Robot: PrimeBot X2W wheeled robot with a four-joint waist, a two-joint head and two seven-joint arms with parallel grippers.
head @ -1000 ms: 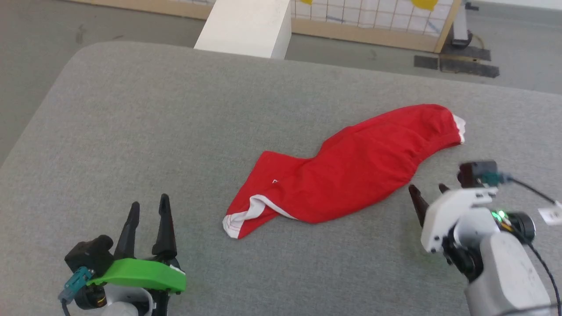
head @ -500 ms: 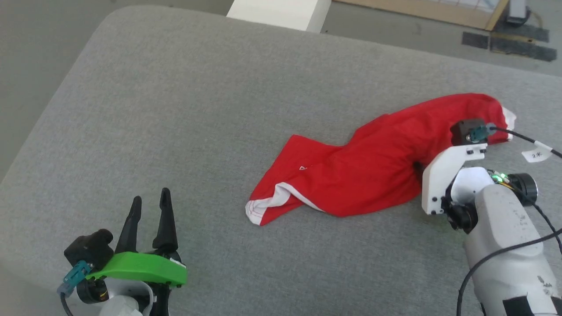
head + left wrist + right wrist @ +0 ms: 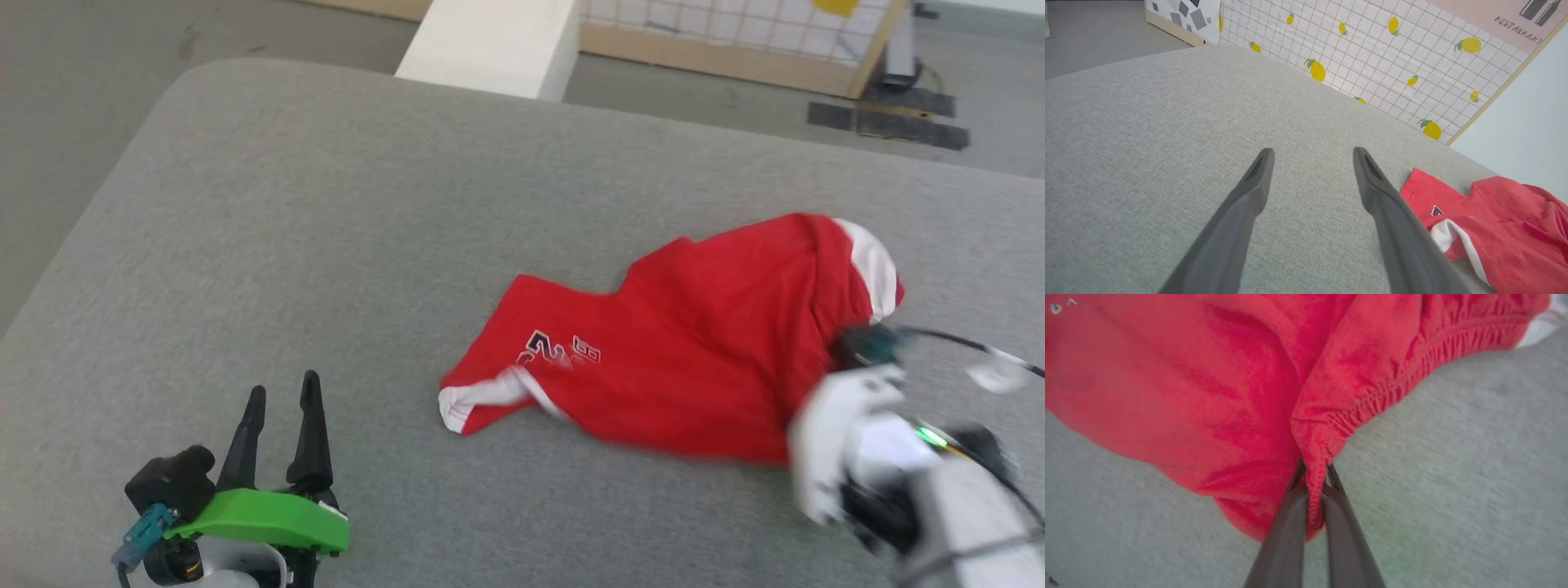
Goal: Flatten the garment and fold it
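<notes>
The red shorts (image 3: 694, 359) lie crumpled on the grey cushioned surface (image 3: 326, 245), a white-trimmed leg opening (image 3: 469, 404) toward me and a white-and-black logo (image 3: 563, 351) showing. My right gripper (image 3: 1312, 473) is shut on the elastic waistband (image 3: 1372, 404), pinching a fold of it and lifting it slightly. In the head view the right wrist (image 3: 865, 441) is blurred at the garment's right end. My left gripper (image 3: 282, 400) stands open at the lower left, well apart from the shorts (image 3: 1494, 220), nothing between its fingers (image 3: 1257, 179).
The grey surface has a rounded edge at the far left, with floor (image 3: 73, 106) beyond. A white block (image 3: 490, 41) and a wood-framed tiled panel (image 3: 735, 33) stand behind the far edge. A lemon-patterned panel (image 3: 1372, 53) shows in the left wrist view.
My right gripper came onto the shorts' right end and closed on the waistband, pulling it toward me; the logo and white stripe now show. The head camera shifted. The left gripper stayed.
</notes>
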